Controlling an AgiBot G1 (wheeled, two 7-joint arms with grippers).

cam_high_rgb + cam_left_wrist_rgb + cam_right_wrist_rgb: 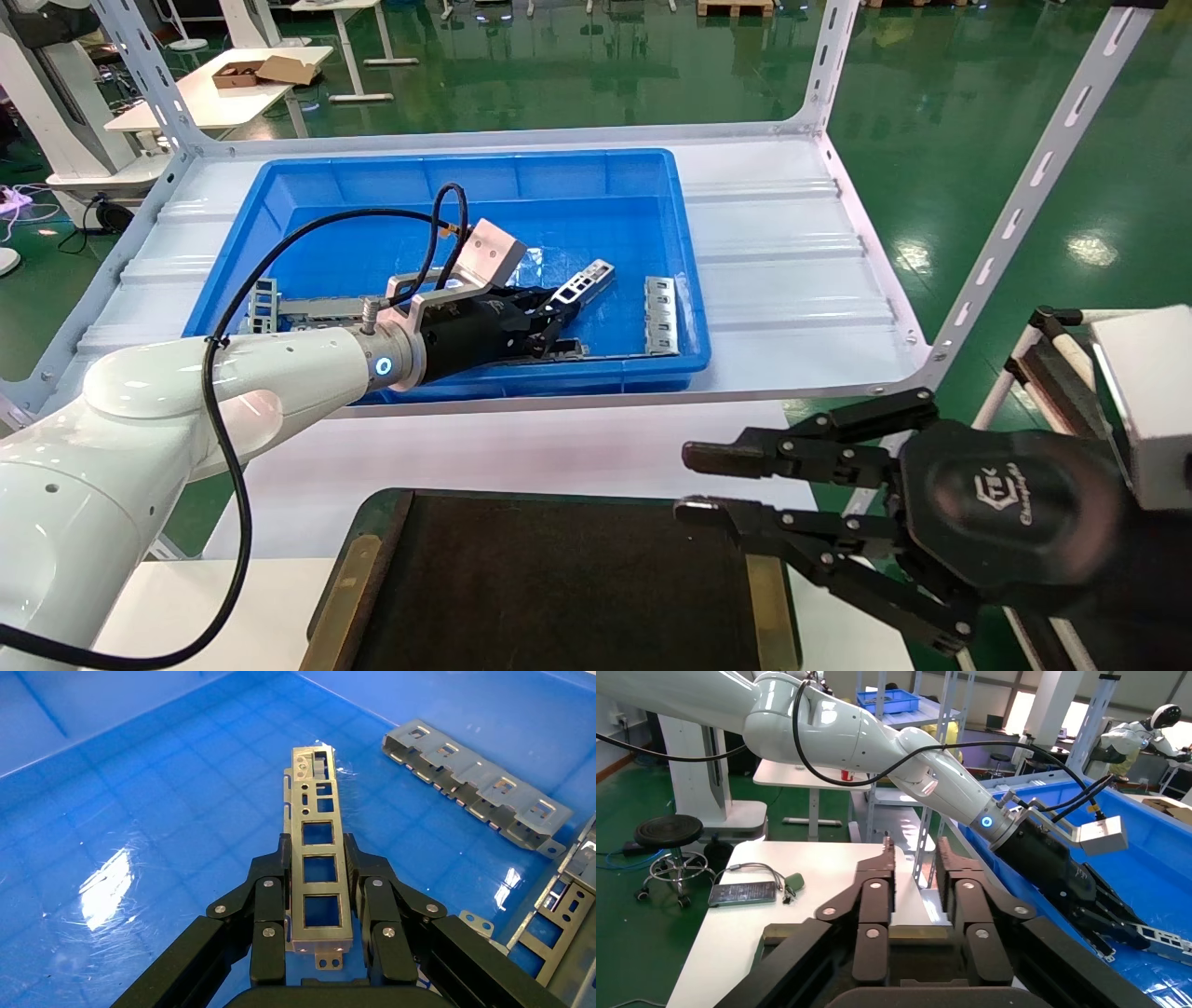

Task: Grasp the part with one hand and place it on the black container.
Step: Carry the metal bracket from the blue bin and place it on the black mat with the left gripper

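While the left gripper (320, 903) reaches into the blue bin (307, 182), its jaws are clamped on the part (320, 860), which juts out ahead of them above the bin floor. The right gripper (698, 485), jaws narrowly parted and holding nothing, hovers over the black container (559, 578).

We are seeing a glossy green floor (596, 65) reflecting overhead light, white desks (219, 98) standing behind, and a black round stool (666, 831) waiting nearby.
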